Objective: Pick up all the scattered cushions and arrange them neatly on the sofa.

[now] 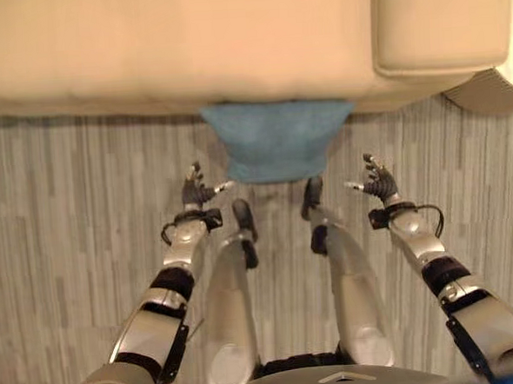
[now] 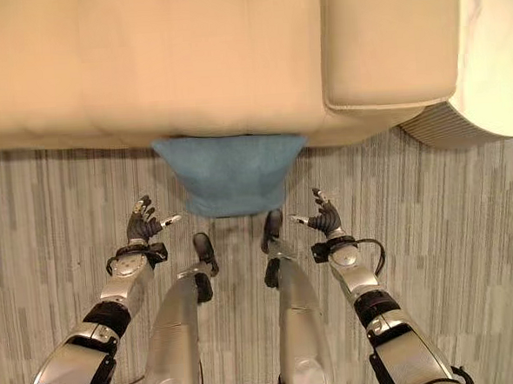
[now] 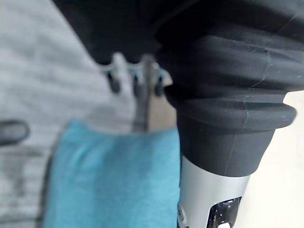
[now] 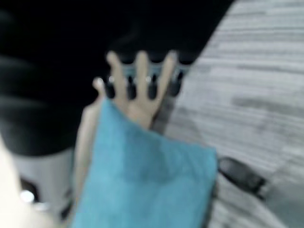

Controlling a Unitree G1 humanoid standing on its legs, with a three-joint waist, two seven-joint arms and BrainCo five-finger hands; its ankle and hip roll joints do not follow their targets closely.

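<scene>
One soft blue square fabric cushion (image 2: 230,172) lies on the grey wood-plank floor (image 2: 57,213), its far edge tucked against the front of the beige leather sofa (image 2: 144,68). It sits between the two hands, touching neither. Left hand (image 2: 142,222) hangs just off its left corner, fingers spread and relaxed, holding nothing. Right hand (image 2: 325,216) mirrors it by the right corner, fingers apart too.

Beige sofa (image 1: 169,49) on grey striped floor (image 1: 67,221).

Cushion (image 1: 276,141) on floor (image 1: 66,212), against sofa (image 1: 169,49) front.
</scene>
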